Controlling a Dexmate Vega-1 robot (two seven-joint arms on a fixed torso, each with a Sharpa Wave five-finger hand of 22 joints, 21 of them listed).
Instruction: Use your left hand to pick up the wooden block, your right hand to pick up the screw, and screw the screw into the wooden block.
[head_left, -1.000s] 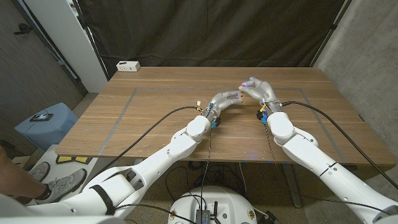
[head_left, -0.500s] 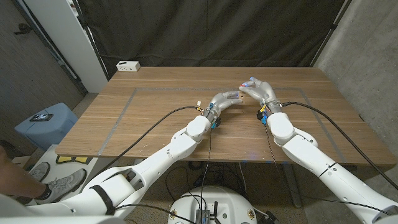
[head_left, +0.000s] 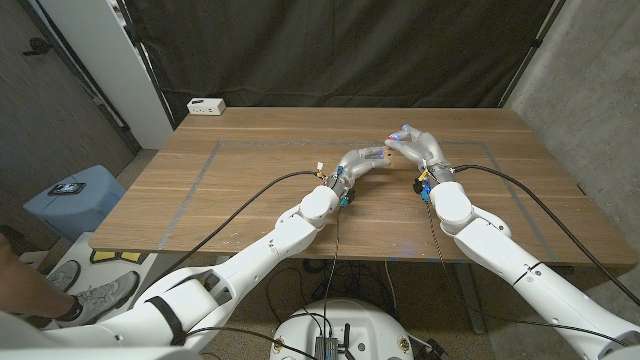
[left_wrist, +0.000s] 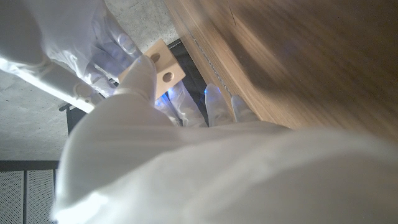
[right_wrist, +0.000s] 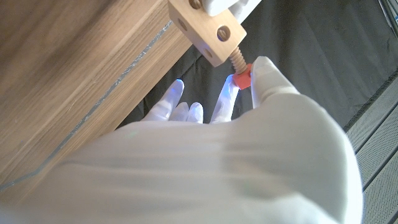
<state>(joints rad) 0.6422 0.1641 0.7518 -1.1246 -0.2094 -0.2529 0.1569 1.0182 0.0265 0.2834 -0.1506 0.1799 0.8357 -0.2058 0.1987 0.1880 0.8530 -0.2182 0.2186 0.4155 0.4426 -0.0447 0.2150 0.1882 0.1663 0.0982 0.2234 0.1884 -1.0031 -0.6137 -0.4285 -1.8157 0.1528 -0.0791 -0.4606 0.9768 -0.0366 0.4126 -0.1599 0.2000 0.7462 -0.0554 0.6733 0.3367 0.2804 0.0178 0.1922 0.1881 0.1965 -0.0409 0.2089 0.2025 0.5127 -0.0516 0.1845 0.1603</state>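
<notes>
No readable text, label, brand, number or sign on anything.

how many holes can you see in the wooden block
2 in the left wrist view, side by side on one face of the pale rectangular wooden block held by the left hand; other faces may hide more.

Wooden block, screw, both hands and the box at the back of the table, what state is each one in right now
Wooden block: held off the table by the left hand.
Screw: thread partly in the block, orange head out.
Left hand: grips the block.
Right hand: pinches the screw head.
White box: resting at the table's far left corner.
</notes>
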